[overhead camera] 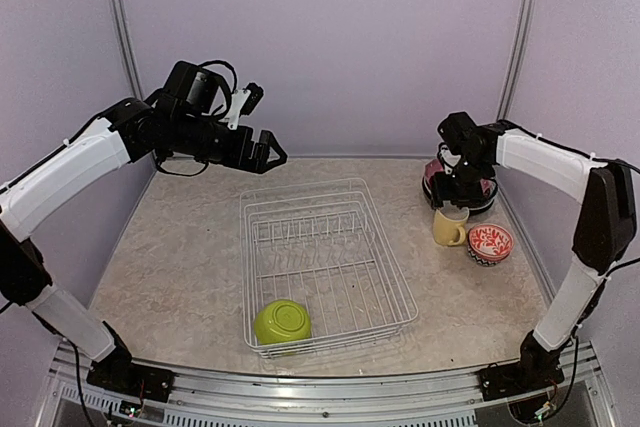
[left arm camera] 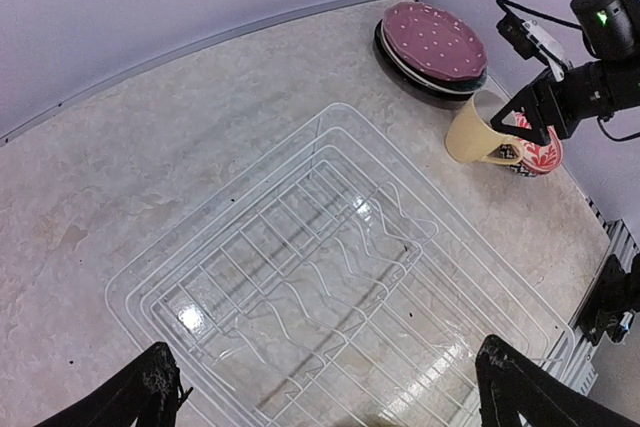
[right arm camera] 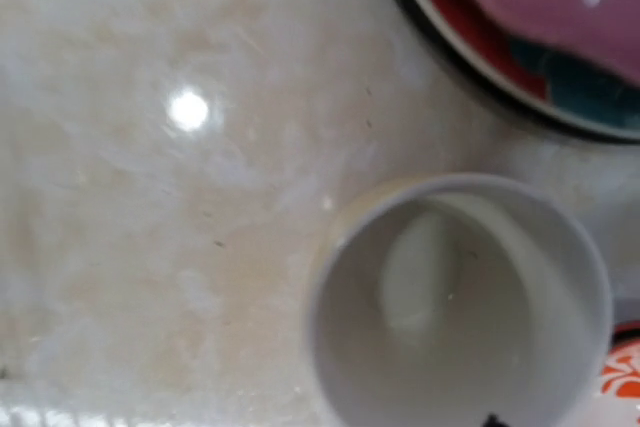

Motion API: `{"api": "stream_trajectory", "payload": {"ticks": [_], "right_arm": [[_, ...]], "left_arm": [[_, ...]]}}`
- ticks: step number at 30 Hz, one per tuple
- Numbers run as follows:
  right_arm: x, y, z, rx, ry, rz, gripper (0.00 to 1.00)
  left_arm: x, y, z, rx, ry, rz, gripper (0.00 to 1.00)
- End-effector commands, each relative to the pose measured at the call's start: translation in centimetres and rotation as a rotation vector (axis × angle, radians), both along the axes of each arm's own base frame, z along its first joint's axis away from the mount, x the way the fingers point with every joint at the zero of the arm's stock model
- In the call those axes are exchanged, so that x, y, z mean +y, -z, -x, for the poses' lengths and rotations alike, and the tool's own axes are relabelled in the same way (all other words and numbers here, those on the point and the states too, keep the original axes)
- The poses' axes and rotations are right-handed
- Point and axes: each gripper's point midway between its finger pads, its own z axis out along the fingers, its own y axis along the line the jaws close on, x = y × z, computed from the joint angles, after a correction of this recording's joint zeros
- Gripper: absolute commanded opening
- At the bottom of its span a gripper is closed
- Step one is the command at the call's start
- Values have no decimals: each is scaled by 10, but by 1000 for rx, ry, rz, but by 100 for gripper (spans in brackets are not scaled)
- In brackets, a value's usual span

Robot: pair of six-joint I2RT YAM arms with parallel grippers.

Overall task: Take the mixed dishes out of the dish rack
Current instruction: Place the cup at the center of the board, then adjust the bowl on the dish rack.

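While inside dish rack [overhead camera: 320, 257], lime bowl [overhead camera: 281, 322]

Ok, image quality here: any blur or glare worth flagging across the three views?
Top external view: sharp, evenly lit. Left wrist view: sharp, with glare on the beige marbled table under the white wire dish rack. Right wrist view: soft throughout, the pale yellow mug blurred, a bright glint on the table.

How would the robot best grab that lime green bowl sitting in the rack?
Likely from above with the left tool, pinching the side facing the middle of the dish rack: the lime green bowl seems bottom-up in the near-left corner, where wire walls crowd its other sides.
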Motion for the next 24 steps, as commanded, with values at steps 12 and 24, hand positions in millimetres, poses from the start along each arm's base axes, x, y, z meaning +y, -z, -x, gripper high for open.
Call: {"api": "stream_trajectory", "payload": {"ticks": [12, 24], "right_arm": [[126, -77, 61, -252, -280, -51, 89], [277, -28, 142, -126, -631, -304, 94]], "left_arm": [[0, 4, -2, 4, 2, -10, 99], [11, -7, -4, -41, -39, -5, 99]]}}
